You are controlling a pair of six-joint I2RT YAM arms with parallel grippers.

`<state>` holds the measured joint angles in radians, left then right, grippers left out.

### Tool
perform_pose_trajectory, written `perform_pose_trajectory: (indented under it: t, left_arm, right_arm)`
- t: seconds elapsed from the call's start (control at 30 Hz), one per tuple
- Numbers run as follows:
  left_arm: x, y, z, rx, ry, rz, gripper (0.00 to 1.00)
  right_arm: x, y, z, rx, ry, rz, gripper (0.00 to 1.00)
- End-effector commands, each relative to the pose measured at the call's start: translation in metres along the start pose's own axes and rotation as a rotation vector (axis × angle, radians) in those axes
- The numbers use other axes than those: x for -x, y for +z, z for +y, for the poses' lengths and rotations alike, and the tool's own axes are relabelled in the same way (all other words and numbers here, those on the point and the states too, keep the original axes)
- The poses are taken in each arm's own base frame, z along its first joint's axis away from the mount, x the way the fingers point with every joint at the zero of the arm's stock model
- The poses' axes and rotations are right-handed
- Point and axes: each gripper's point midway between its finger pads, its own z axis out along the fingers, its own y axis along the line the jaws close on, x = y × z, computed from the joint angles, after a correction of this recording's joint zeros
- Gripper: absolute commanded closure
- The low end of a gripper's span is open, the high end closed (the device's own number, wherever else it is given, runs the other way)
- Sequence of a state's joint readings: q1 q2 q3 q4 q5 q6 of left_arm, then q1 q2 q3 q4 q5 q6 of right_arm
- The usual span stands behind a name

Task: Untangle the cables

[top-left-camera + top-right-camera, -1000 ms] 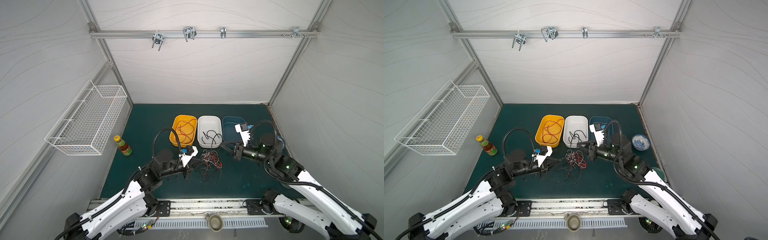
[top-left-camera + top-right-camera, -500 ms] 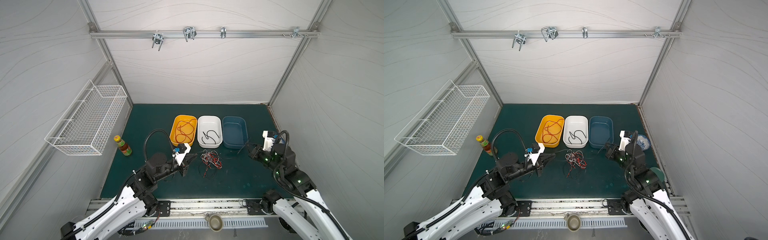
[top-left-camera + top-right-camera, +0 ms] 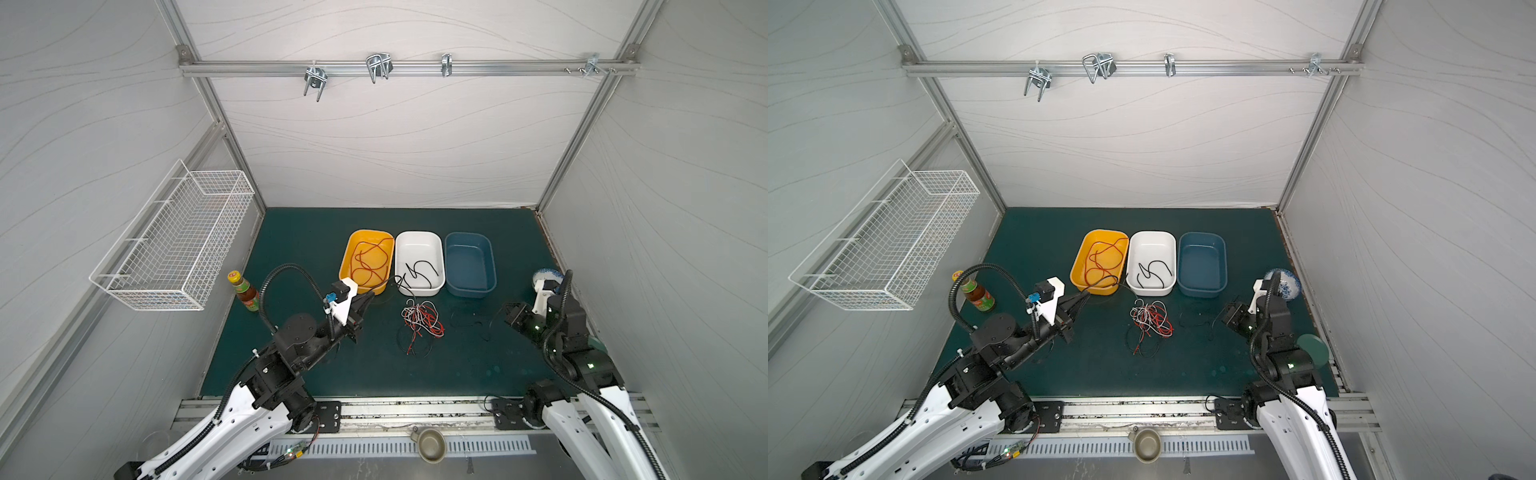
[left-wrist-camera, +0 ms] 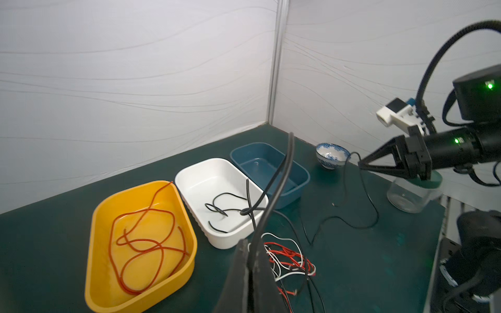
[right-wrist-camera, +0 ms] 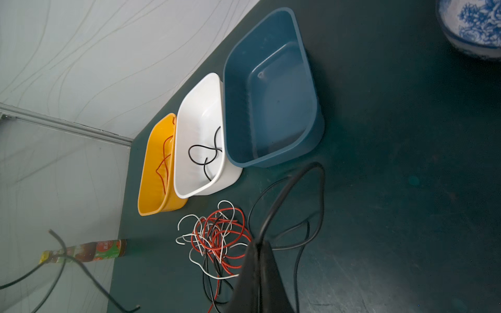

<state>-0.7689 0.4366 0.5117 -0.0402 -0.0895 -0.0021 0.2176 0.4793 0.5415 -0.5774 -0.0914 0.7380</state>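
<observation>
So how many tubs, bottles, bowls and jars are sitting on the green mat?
tubs: 3 (yellow tub, white tub, blue tub)
bottle: 1
bowl: 1
jar: 1
Total: 6

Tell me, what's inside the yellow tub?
One long red cable lies in loose loops on the floor of the yellow tub. Nothing else shows in it. In the left wrist view its near wall hides a thin strip of floor.
</observation>
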Motion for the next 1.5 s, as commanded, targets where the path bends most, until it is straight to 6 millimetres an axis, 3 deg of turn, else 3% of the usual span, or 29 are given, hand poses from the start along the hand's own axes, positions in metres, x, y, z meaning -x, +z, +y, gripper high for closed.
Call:
perform_pose_trajectory:
  t: [0.0, 0.33, 0.57, 0.63, 0.8, 1.0, 1.47]
  left_arm:
    - [0.032, -0.014, 0.014, 0.082, -0.02, -0.136, 1.0]
    - [0.033, -0.014, 0.013, 0.075, -0.016, -0.134, 1.0]
    - [0.029, -0.005, 0.014, 0.083, -0.016, -0.096, 1.0]
    - [0.026, 0.001, 0.013, 0.082, -0.014, -0.074, 1.0]
    - [0.02, 0.02, 0.005, 0.049, -0.013, -0.003, 1.0]
    - [0.025, 0.038, 0.004, 0.046, -0.021, 0.034, 1.0]
    - [0.024, 0.086, 0.005, 0.073, -0.039, 0.121, 1.0]
  right_arm:
    - [-0.015, 0.006, -0.009, -0.003, 0.042, 0.052, 1.0]
    - [-0.048, 0.027, -0.011, 0.084, 0.053, 0.172, 1.0]
    - [-0.061, 0.024, 0.001, 0.16, -0.006, 0.248, 1.0]
    - [-0.06, 0.018, 0.01, 0.196, -0.038, 0.263, 1.0]
    - [-0.056, -0.011, 0.055, 0.408, -0.136, 0.268, 1.0]
    - [-0.062, -0.045, 0.096, 0.638, -0.232, 0.284, 1.0]
    - [-0.055, -0.088, 0.127, 0.78, -0.312, 0.218, 1.0]
